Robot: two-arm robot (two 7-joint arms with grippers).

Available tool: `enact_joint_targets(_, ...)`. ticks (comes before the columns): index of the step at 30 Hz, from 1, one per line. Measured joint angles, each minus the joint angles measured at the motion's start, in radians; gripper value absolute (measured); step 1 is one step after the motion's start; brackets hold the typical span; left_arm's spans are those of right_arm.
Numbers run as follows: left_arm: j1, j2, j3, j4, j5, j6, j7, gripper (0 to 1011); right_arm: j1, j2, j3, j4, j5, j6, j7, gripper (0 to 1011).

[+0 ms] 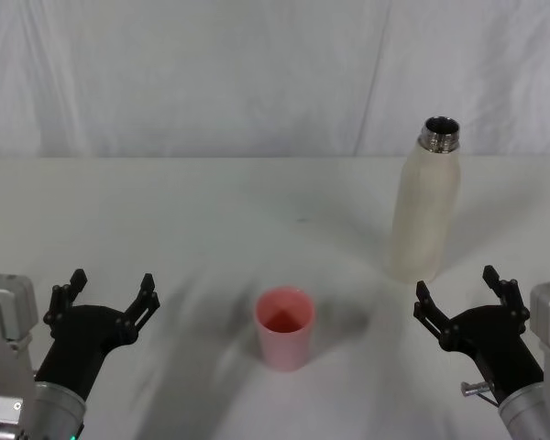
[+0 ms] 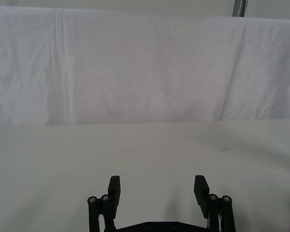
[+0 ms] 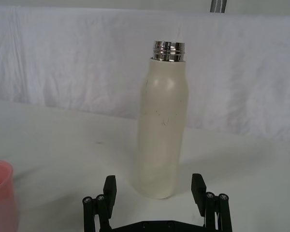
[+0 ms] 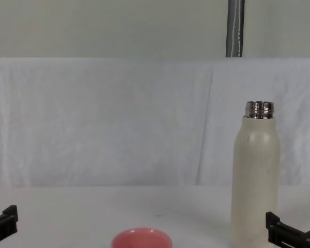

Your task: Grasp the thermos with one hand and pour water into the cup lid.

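Right gripper hangs just in front of the thermos, low over the white surface, with its jaws spread wide and nothing between them. On my right wrist view the thermos stands between the two black fingers, a little beyond them and not yet touched. Left gripper is also spread and empty; it waits well apart from the thermos, on the far side of the cup lid.

The thermos stands upright, with its steel neck open and no cap on it. The cup lid stands upright too, near the thermos, toward my left and closer to the robot.

I judge the thermos as stiff and rather heavy if it holds water, which I cannot see. Its matte body should give good friction, but the round shape can turn inside the jaws. I would take hold around the straight middle of the body, below the rounded shoulder, never on the shiny neck. The cup lid looks light, so a touch could push it away or tip it.

From the head view I see into the open mouth and into the pink cup lid, which the side views hide. From the chest view I see the thermos in full profile, standing straight, and the cup lid only as a rim.
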Motion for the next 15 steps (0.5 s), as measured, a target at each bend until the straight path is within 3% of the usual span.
enact_joint_targets(15,0.000,0.000,0.000,0.000,0.000,0.000,0.000,1001,0.000,-0.001,0.000,-0.001,-0.001,0.000,-0.001,1001)
